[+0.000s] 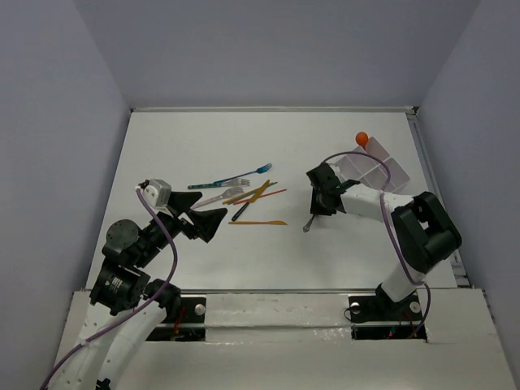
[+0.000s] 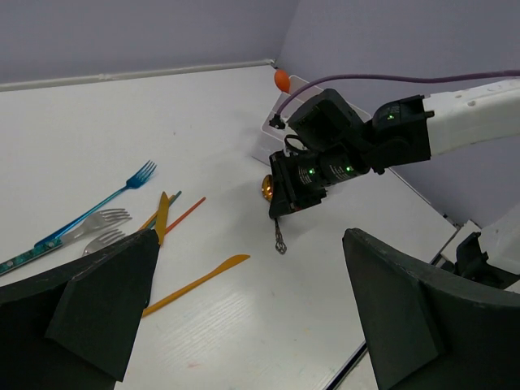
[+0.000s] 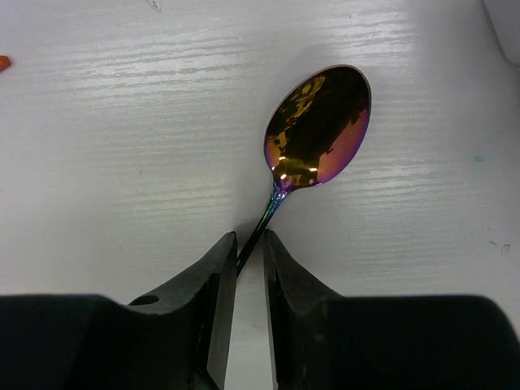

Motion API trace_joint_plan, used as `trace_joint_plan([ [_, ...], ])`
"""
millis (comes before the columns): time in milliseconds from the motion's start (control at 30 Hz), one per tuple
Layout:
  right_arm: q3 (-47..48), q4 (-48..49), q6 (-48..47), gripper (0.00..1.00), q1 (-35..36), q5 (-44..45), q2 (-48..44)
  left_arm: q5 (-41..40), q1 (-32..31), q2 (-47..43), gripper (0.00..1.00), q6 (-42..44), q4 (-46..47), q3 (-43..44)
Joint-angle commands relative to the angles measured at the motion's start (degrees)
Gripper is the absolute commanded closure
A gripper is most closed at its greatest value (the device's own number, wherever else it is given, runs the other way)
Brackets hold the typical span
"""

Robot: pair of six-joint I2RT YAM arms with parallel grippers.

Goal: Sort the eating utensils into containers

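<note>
An iridescent metal spoon [image 3: 317,130] lies flat on the white table, bowl up. My right gripper [image 3: 249,237] stands over its thin handle, jaws drawn narrow on either side, a slit of table still showing between them. From above, the right gripper [image 1: 318,213] points down with the spoon [image 1: 307,228] handle poking out toward me. Behind it is the white divided container [image 1: 375,166]. The other utensils lie mid-table: a blue fork [image 1: 231,179], silver forks [image 1: 219,195], an orange knife [image 1: 257,223]. My left gripper [image 1: 213,223] hovers wide open near them, holding nothing.
An orange ball-shaped thing [image 1: 361,138] sits at the container's far corner. Thin yellow [image 1: 258,192] and black [image 1: 240,212] utensils lie crossed in the pile. Walls close in the table on three sides; a rail runs along the right edge.
</note>
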Motion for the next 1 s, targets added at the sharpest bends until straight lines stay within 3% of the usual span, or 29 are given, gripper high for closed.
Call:
trace_joint_plan([
  [0, -0.4, -7.6, -2.7, 0.70, -0.4, 0.6, 1.3, 0.6, 0.3, -0.5, 0.01, 0.2, 2.7, -0.5],
  [67, 0.6, -7.9, -3.2, 0.56, -0.4, 0.9, 2.6, 0.8, 0.3, -0.4, 0.01, 0.2, 2.7, -0.5],
  [233, 4.1, -9.8, -3.5, 0.56, -0.4, 2.2, 6.2, 0.7, 0.3, -0.3, 0.01, 0.2, 2.7, -0.5],
  [333, 5.3, -10.4, -3.0, 0.68, -0.4, 3.0, 7.9, 0.9, 0.3, -0.1, 0.01, 0.2, 2.8, -0.5],
  [533, 5.3, -9.6, -2.8, 0.80, -0.4, 2.3, 10.3, 1.3, 0.3, 0.5, 0.01, 0.3, 2.9, -0.5],
  [700, 3.4, -8.5, -3.1, 1.00, -0.4, 1.4, 7.4, 1.3, 0.3, 0.6, 0.01, 0.2, 3.0, -0.5],
  [967, -0.4, 1.6, -5.2, 1.00, -0.4, -1.8, -8.3, 1.2, 0.3, 0.7, 0.01, 0.3, 2.9, -0.6],
])
